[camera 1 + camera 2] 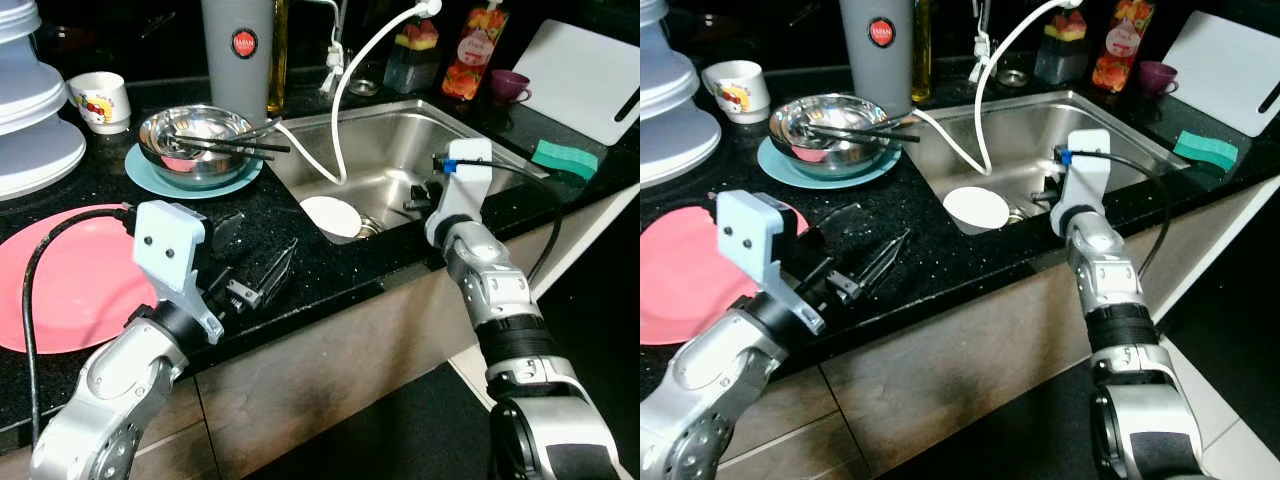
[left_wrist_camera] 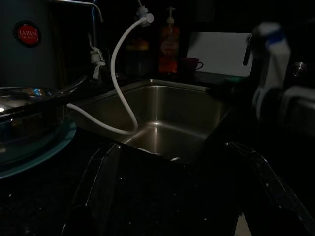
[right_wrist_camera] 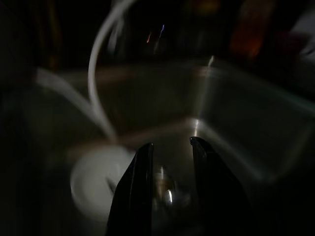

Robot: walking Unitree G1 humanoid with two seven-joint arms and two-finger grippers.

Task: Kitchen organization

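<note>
A round red label on the tall grey canister (image 2: 27,44) reads "JAPAN"; its smaller print stays illegible.

The head views are evenly lit and sharp, with glare on the steel bowl (image 1: 195,140) and sink (image 1: 400,140), while both wrist views are dim, the right one smeared by blur over the white dish (image 3: 96,184).

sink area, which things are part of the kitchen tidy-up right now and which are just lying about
In play:
- white dish in the sink
- right pincer, open, over the sink near that dish
- left pincer, open, low over the counter
- steel bowl with chopsticks

Lying about:
- pink plate
- green sponge
- white mug
- cutting board
</note>
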